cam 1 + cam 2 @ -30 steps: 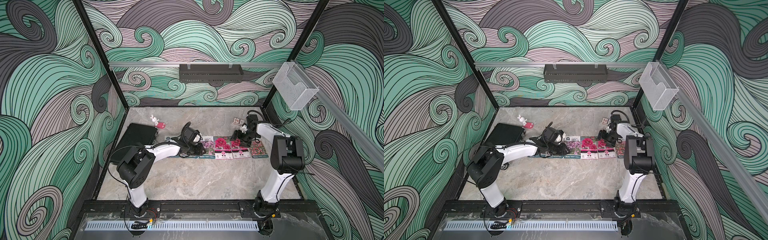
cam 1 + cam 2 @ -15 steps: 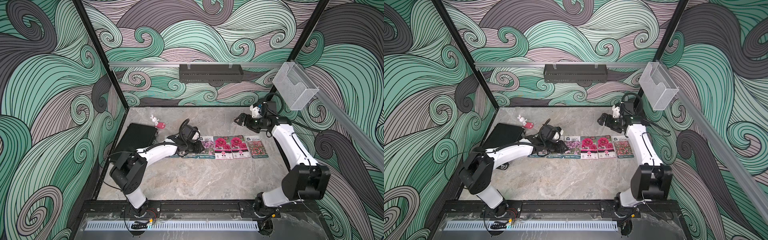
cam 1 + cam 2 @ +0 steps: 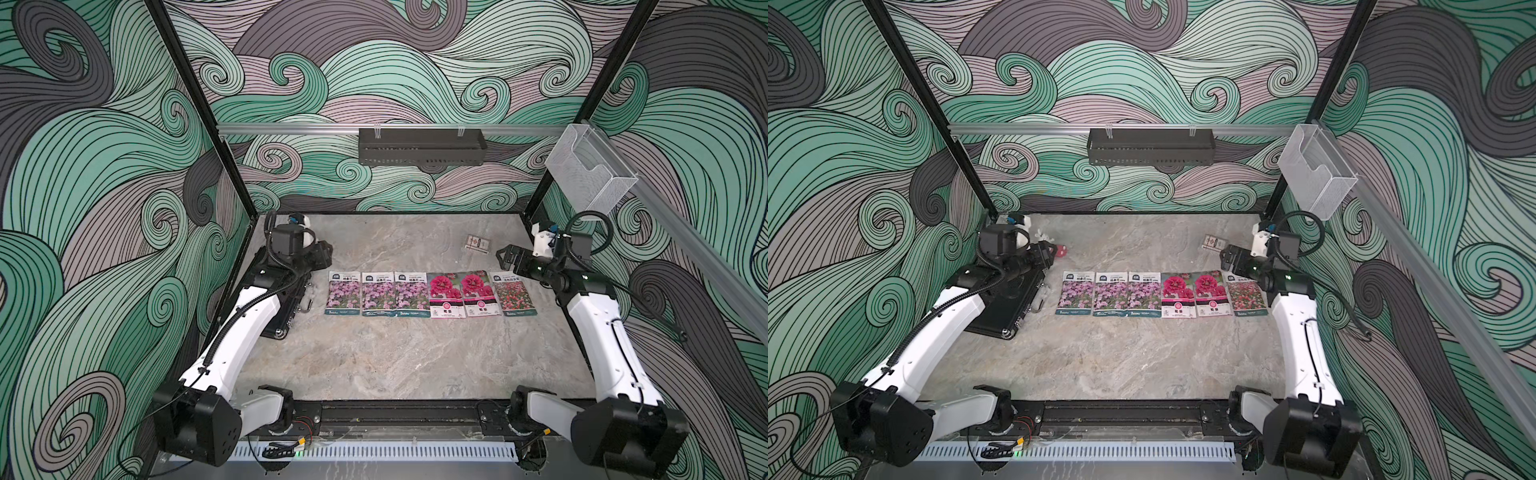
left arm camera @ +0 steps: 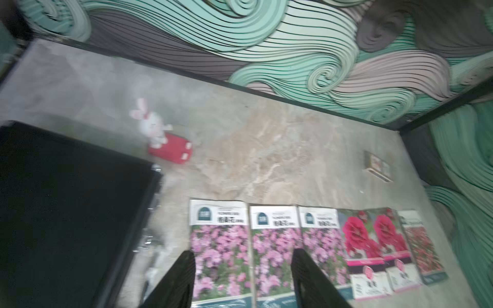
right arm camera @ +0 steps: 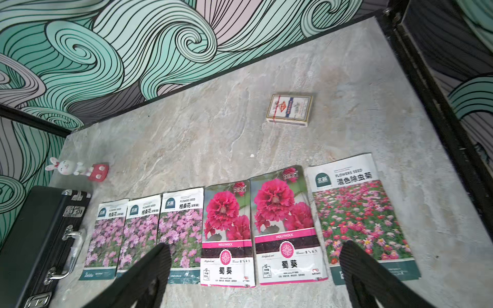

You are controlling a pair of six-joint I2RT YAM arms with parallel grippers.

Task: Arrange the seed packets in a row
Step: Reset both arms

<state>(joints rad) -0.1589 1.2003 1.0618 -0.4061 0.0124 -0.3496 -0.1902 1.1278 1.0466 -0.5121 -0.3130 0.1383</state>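
Observation:
Several seed packets lie flat, side by side, in one row across the table's middle. Three show purple-pink blooms (image 3: 377,294), two show big magenta blooms (image 3: 461,294) and one, at the right end, a red-pink mix (image 3: 513,293). My left gripper (image 3: 326,254) hangs behind the row's left end, raised off the table; in the left wrist view it (image 4: 242,266) is open and holds nothing. Behind the row's right end my right gripper (image 3: 503,258) is also off the packets. The right wrist view shows that gripper (image 5: 256,261) wide open and holding nothing.
A black case (image 3: 291,309) lies at the left under my left arm. A white rabbit figure on a red base (image 5: 77,168) stands at the back left. A small patterned box (image 3: 478,243) lies at the back right. A black rack (image 3: 422,145) and a clear holder (image 3: 590,174) hang on the walls.
Both arms have drawn back from the row. The left gripper lifted off the leftmost packets toward the back left and opened. The right gripper swung out to the right and opened wider.

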